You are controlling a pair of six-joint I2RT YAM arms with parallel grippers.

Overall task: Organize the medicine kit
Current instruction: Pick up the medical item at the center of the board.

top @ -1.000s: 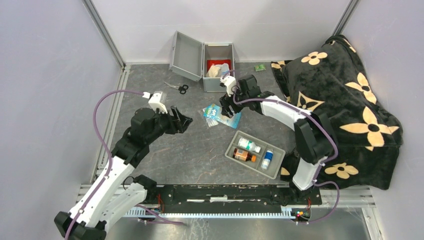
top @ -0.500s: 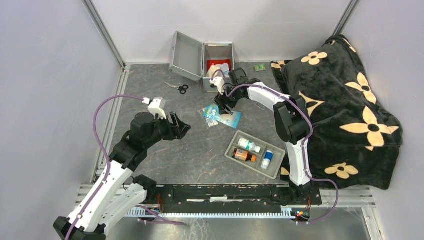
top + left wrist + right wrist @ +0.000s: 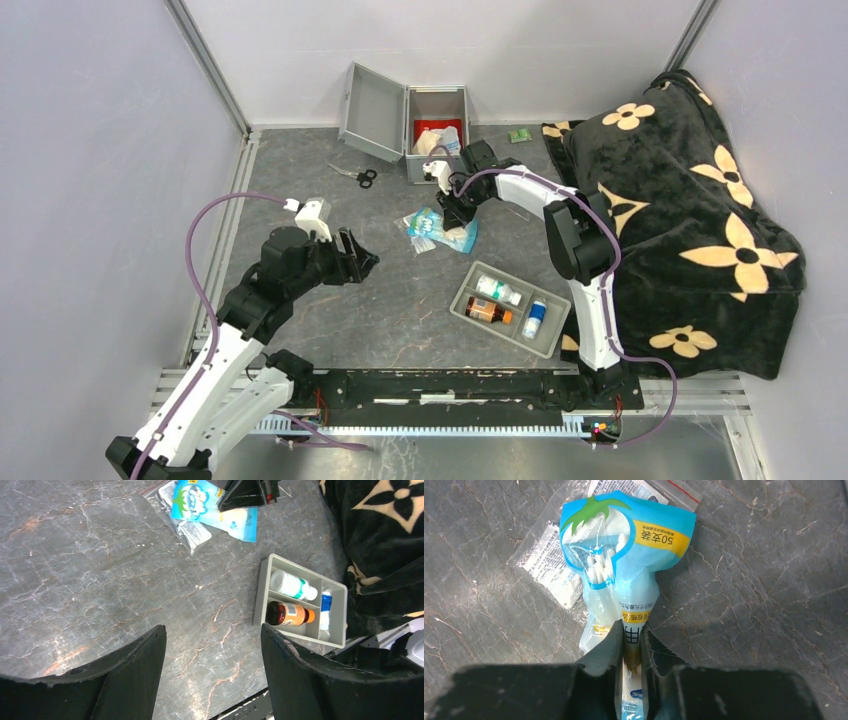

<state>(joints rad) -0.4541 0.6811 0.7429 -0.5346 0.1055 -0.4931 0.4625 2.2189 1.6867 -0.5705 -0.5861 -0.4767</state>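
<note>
The right end effector [image 3: 630, 630] is pinched shut around the middle of the blue swab packet [image 3: 624, 560], which lies on the table [image 3: 764, 580] partly over a clear zip bag [image 3: 546, 562] of sachets. The grip is narrow and near the middle, so I judge the packet will droop. A straight lift clear of the bag should come before any travel. The medicine kit [image 3: 420, 168] stands open at the far edge, just beyond this arm, with a red pouch [image 3: 437, 126] and white items inside, so the drop needs a free spot. Scissors [image 3: 353, 175] lie left of the kit, and a divided tray [image 3: 465, 300] of bottles sits nearer. The left end effector [image 3: 212, 632] hovers open and empty, well apart.
</note>
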